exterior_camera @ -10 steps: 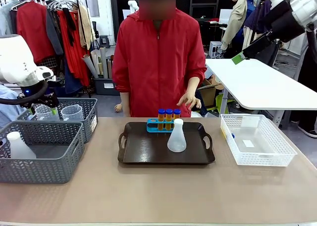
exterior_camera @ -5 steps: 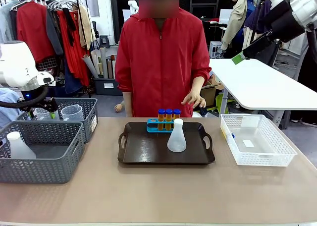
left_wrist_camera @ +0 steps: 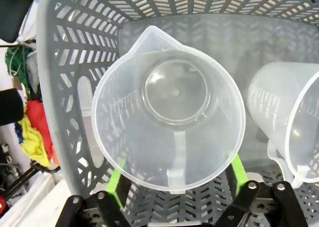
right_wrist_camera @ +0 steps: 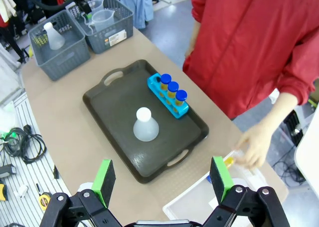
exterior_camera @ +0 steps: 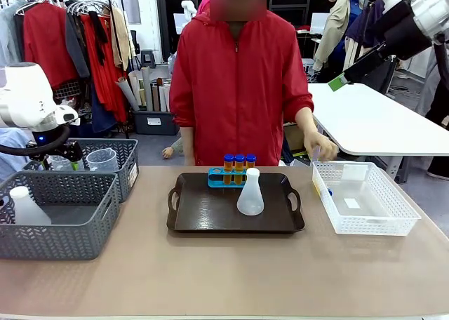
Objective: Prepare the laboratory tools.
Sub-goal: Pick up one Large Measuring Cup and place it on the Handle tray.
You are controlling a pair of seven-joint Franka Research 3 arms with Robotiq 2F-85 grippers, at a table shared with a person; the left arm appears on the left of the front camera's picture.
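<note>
**Straddling a measuring jug in the far grey basket**

Through the left wrist camera I see my left gripper (left_wrist_camera: 175, 167) pointed down into the far grey basket (left_wrist_camera: 75, 62), which sits at the worktop's (exterior_camera: 210, 278) far left corner. Its jaws stand wide apart, one green pad on each side of a clear measuring jug (left_wrist_camera: 169, 107), on the handle side and below the rim. I cannot tell whether the pads touch its wall. A second jug (left_wrist_camera: 294, 122) stands just beside it in the same basket.

My right gripper (right_wrist_camera: 162, 179) hangs high above the worktop's right side, fingers spread and nothing between them.

The dark tray (right_wrist_camera: 114, 102) lies in the middle of the worktop, nearer the far edge. On it the blue rack (right_wrist_camera: 169, 98) sits at the tray's far edge with three amber, blue-capped tubes (right_wrist_camera: 172, 87) upright in it. The conical flask (right_wrist_camera: 145, 126) stands upright just in front of the rack. A second flask (exterior_camera: 24, 206) stands in the near grey basket (exterior_camera: 63, 236) at the left edge.

The white lattice basket (exterior_camera: 365, 225) sits by the worktop's right edge. The person at the far edge holds a hand (exterior_camera: 323, 148) over that basket's far left corner.
</note>
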